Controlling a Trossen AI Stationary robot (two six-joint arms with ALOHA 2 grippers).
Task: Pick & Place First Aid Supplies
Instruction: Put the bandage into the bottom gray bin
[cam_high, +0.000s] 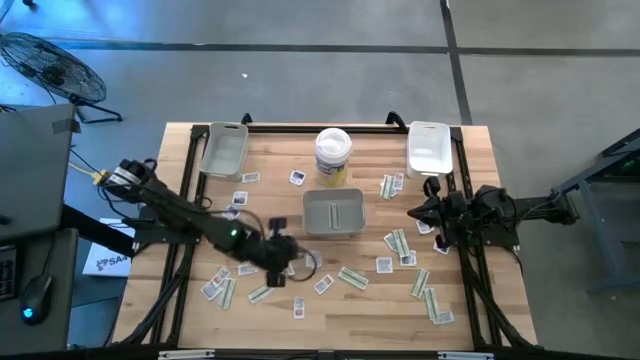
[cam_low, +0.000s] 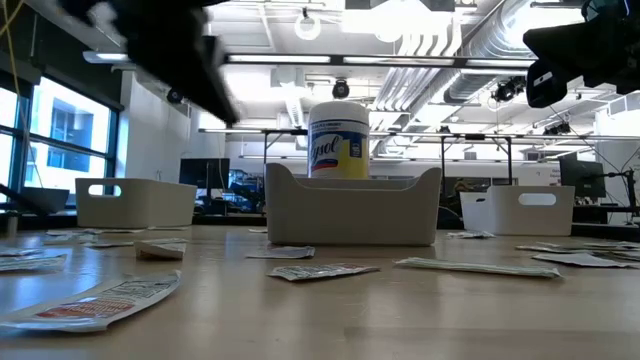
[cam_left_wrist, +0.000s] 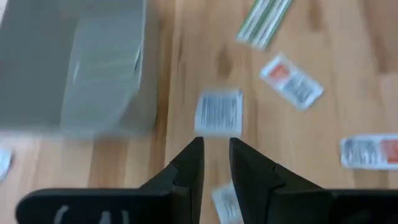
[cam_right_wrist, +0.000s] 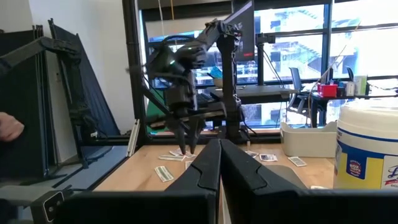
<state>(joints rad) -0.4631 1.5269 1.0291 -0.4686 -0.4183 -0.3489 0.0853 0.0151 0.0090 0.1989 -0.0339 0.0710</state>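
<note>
We see the left claw (cam_left_wrist: 216, 163) above the table (cam_high: 360, 300), its fingers slightly spread and holding nothing. A small white packet (cam_left_wrist: 218, 112) with dark print lies flat just ahead of the fingertips, beside the grey tray (cam_left_wrist: 74, 62). The right claw (cam_right_wrist: 219, 163) waits pressed together, well away.
</note>
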